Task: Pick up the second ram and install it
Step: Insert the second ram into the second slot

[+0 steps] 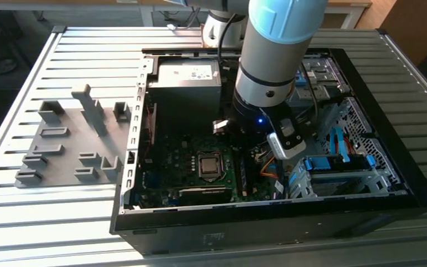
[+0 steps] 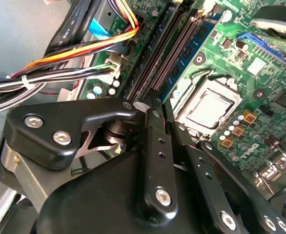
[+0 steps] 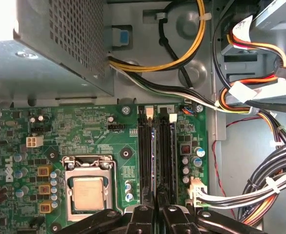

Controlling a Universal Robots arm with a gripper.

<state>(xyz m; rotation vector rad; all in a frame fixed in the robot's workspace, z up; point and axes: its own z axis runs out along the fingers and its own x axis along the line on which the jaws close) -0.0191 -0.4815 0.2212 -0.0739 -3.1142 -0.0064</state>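
Claw of black metal fingers looks closed together over the memory slots; you see the second ram, a thin blue chip stick, seated there, so installation seems almost finished.

Ribbed bare-metal worktop; matt black metal case; matt grey plastic holder blocks; glossy green motherboard; perforated sheet-metal power supply; semi-gloss black tool links with bright screws.

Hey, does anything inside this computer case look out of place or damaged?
Nothing looks broken or spilled. One oddity: the processor sits bare on the motherboard, with no cooler over it.
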